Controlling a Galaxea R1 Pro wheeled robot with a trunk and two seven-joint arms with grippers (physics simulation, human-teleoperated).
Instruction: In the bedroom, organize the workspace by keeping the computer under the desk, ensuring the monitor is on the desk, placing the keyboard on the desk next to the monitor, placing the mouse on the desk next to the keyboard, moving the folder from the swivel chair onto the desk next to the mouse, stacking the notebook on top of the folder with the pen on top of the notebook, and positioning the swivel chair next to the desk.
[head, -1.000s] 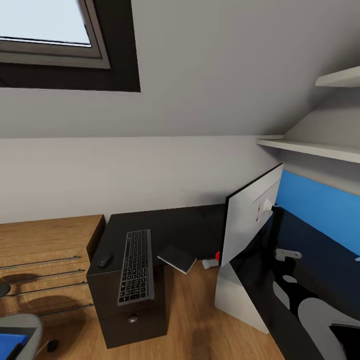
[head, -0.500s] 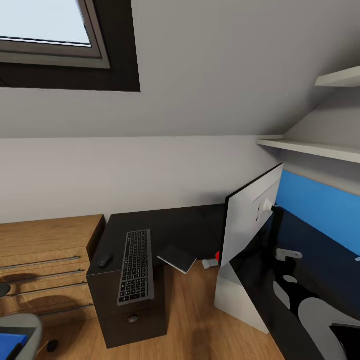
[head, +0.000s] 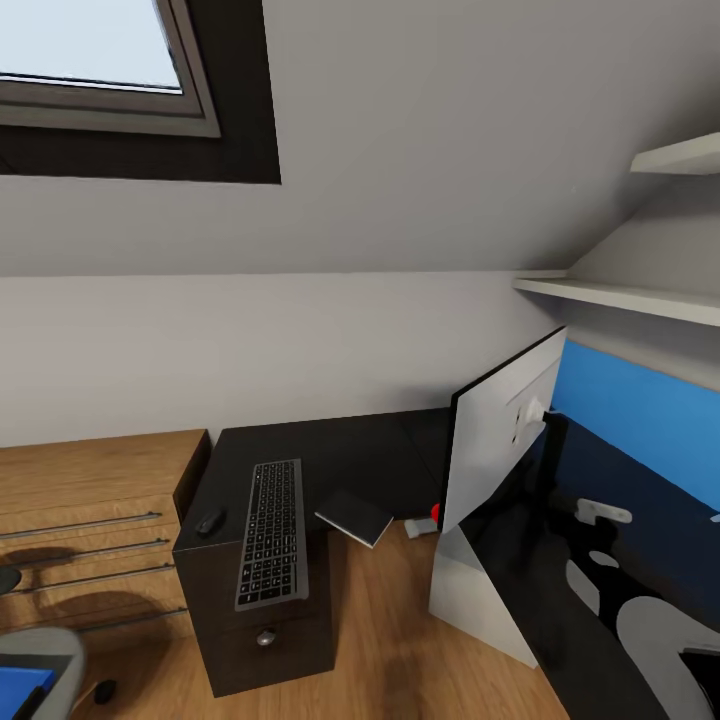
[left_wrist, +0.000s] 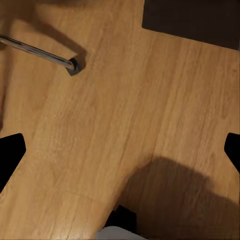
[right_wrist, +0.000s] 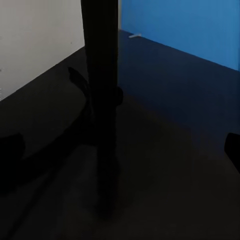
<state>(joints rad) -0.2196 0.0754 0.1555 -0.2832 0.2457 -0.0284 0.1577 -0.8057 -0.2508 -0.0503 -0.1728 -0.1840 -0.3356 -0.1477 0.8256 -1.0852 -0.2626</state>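
desk (head: 360, 450): glossy black L-shaped top, filling the middle of the head view and running off toward 4 o'clock under the blue wall panel (head: 640, 410).
keyboard (head: 271, 532): lying lengthwise on the left wing of the desk, over the drawer unit.
mouse (head: 209, 521): on the desk just beside the keyboard, at its 9 o'clock.
notebook (head: 354, 517): at the keyboard's 3 o'clock, hanging partly over the desk's inner edge.
monitor (head: 500, 440): upright on the desk at 3 o'clock from centre, pale back facing us, red dot at the lower corner.
folder (head: 20, 688): blue, on the swivel chair's (head: 50, 655) grey seat way down at 8 o'clock.
left gripper (left_wrist: 120, 150): fingertips sit wide apart at the frame edges, nothing between them, just wooden floor (left_wrist: 125, 110) and a chrome chair leg (left_wrist: 40, 51) below.
right gripper (right_wrist: 120, 155): also spread apart and empty, hovering over the dark desk top by the monitor's black stand (right_wrist: 100, 90).
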